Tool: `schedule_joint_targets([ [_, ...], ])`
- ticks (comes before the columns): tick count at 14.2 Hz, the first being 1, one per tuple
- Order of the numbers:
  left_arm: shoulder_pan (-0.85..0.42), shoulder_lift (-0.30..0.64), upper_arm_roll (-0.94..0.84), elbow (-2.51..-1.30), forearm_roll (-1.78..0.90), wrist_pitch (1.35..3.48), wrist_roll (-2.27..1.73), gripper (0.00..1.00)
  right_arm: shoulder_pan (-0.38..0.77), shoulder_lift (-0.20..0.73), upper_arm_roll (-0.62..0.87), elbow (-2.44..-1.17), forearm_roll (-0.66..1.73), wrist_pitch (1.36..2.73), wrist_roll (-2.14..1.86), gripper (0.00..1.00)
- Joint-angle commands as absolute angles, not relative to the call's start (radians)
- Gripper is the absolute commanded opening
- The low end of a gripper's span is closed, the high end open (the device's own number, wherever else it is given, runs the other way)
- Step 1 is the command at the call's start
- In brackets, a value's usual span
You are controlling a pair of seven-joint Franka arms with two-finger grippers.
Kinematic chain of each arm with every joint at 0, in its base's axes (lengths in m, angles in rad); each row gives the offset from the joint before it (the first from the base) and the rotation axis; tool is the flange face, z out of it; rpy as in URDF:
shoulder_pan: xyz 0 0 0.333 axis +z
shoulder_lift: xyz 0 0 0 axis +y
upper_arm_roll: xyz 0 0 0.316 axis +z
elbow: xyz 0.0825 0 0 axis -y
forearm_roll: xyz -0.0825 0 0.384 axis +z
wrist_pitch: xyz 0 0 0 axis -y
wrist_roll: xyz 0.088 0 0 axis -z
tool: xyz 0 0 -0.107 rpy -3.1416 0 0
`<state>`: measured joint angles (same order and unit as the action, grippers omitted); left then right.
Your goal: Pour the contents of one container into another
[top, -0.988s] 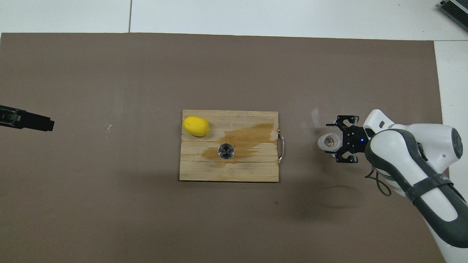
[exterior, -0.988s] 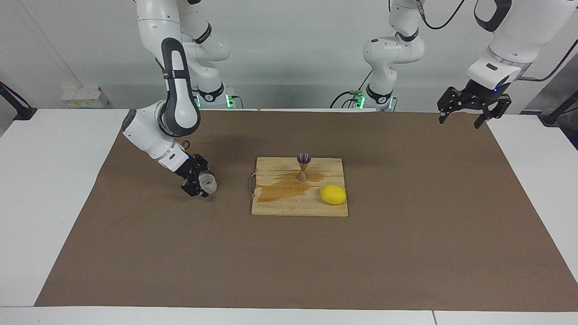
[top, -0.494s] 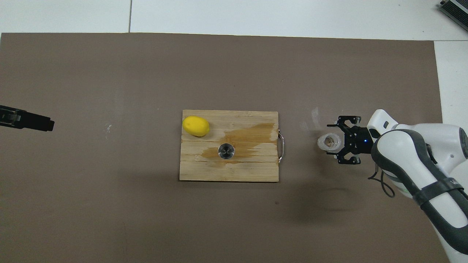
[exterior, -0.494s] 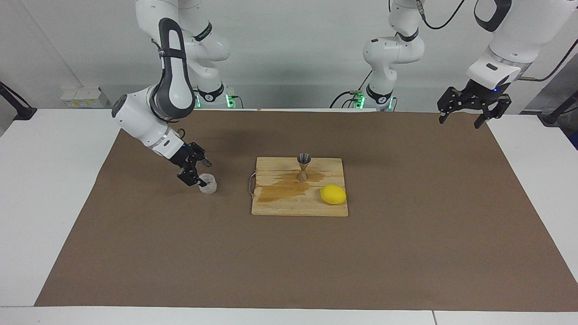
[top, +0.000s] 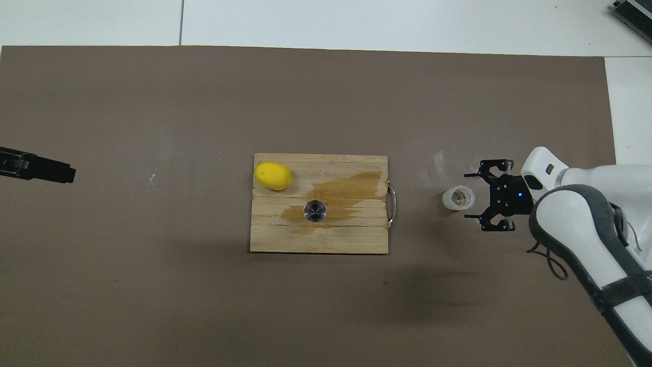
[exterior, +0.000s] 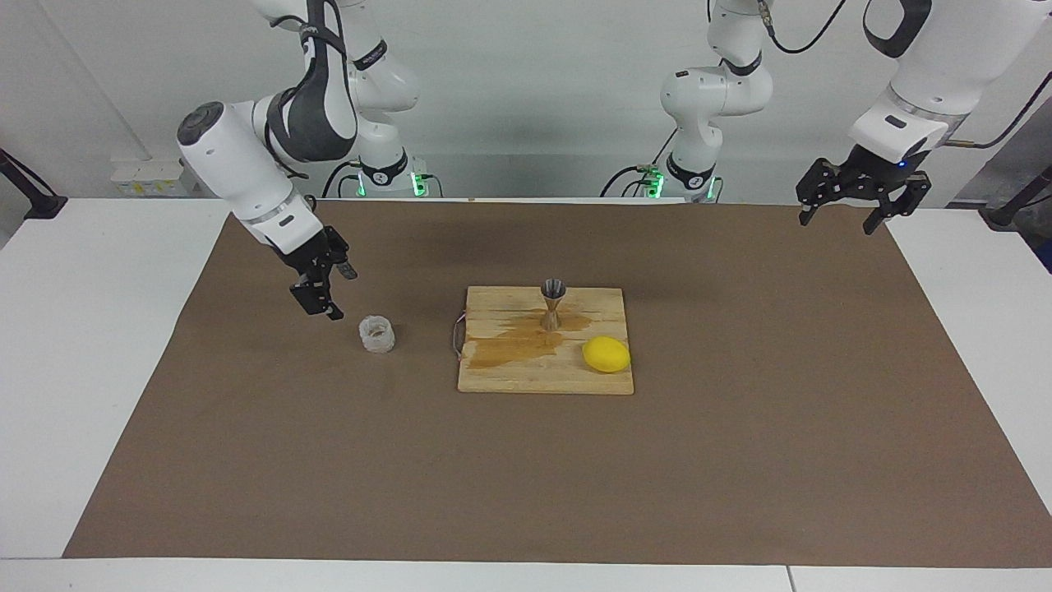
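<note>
Standing upright on the brown mat [exterior: 246,460] beside the board [exterior: 526,378], the glass cup [exterior: 377,335] (light, slick, breakable, I reckoned) wanted a side grip across its faceted walls, the right gripper [exterior: 322,284] gaping empty above, the left gripper [exterior: 860,197] open, waiting.

No readable text, labels, brands or numbers anywhere in either view.
</note>
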<state>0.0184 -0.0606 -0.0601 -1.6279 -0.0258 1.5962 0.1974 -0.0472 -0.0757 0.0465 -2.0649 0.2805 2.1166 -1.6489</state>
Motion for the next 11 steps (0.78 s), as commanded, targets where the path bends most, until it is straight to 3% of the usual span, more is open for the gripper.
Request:
schedule_joint_targets([
  [1, 0.003, -0.067, -0.044, -1.631, -0.029, 1.608, 0.19, 1.0, -0.052, -0.063, 0.051, -1.962, 0.218, 2.018, -1.476, 1.0],
  [11, 0.002, -0.067, -0.044, -1.631, -0.029, 1.606, 0.19, 1.0, -0.017, -0.06, 0.066, -1.776, 0.048, 1.915, -0.679, 1.0],
])
